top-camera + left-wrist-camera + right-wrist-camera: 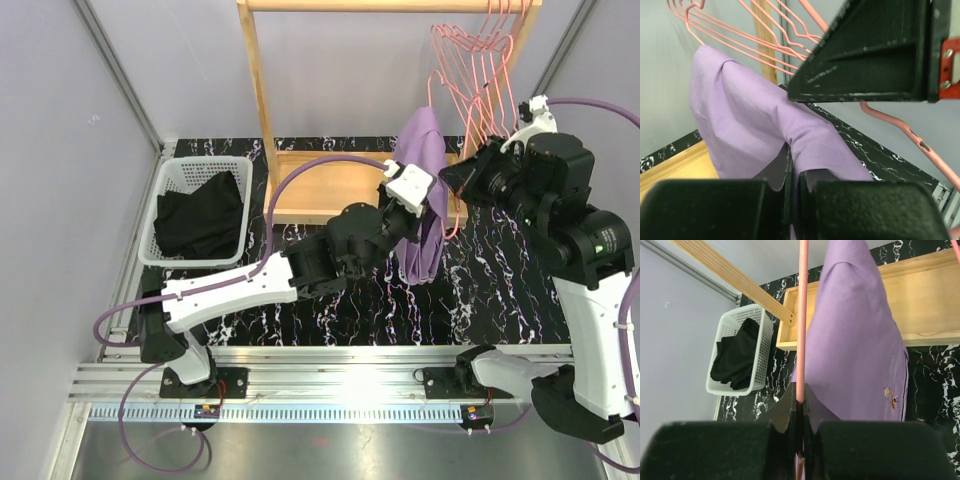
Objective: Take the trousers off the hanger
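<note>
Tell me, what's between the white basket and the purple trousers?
In the top view, the wooden shelf and a purple cable lie between the basket and the purple trousers.

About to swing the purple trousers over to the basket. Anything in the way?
Yes: the wooden rack's left post stands between the purple trousers and the basket. The trousers also hang on the pink hanger clamped by the right gripper; the left gripper pinches them.
</note>
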Controlling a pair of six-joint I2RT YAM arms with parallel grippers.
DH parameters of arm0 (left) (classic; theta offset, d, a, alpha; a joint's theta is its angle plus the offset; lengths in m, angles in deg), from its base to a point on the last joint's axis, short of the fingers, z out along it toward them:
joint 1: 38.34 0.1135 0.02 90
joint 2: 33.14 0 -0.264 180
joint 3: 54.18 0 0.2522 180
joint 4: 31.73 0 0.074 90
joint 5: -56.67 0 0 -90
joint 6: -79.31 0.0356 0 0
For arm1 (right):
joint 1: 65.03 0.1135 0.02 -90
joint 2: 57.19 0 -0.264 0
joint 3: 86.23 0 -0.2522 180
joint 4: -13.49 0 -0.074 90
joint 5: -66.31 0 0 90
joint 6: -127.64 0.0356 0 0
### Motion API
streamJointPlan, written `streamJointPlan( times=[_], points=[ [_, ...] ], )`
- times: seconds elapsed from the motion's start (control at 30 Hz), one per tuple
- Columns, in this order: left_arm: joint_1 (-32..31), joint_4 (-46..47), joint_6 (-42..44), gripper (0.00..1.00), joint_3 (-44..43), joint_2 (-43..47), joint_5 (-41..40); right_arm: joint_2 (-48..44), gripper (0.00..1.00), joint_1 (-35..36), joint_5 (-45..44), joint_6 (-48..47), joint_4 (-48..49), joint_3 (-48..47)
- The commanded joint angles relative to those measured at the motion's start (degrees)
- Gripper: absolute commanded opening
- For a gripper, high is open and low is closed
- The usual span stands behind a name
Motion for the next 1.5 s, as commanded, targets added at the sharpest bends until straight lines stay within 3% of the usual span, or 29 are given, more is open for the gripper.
streamJointPlan(
  times=[0.0,0.43,0.8,1.07,1.27,1.47],
  points=[
    [-0.11,9.67,-0.37,0.00,0.30,7.75,-3.38,-3.36,0.00,0.34,-4.43,-3.47,7.51,5.02],
    [-0.20,15.47,-0.02,0.00,1.45,15.84,-11.20,-10.14,0.00,0.34,-3.82,-3.91,14.01,26.11],
    [0.33,18.46,10.69,0.00,-4.08,17.24,-20.16,-16.47,0.00,0.25,-1.45,-9.36,16.92,37.55],
    [2.88,18.47,18.25,0.00,-3.83,21.72,-21.06,-19.37,0.00,0.25,0.14,-12.35,16.39,40.37],
    [9.72,12.75,22.56,0.00,2.04,25.94,-19.73,-20.16,0.00,0.25,-1.88,-15.07,13.93,38.09],
    [21.23,8.45,22.48,0.00,10.40,34.02,-22.46,-19.20,0.00,0.34,0.13,-19.29,10.51,33.08]
  ],
)
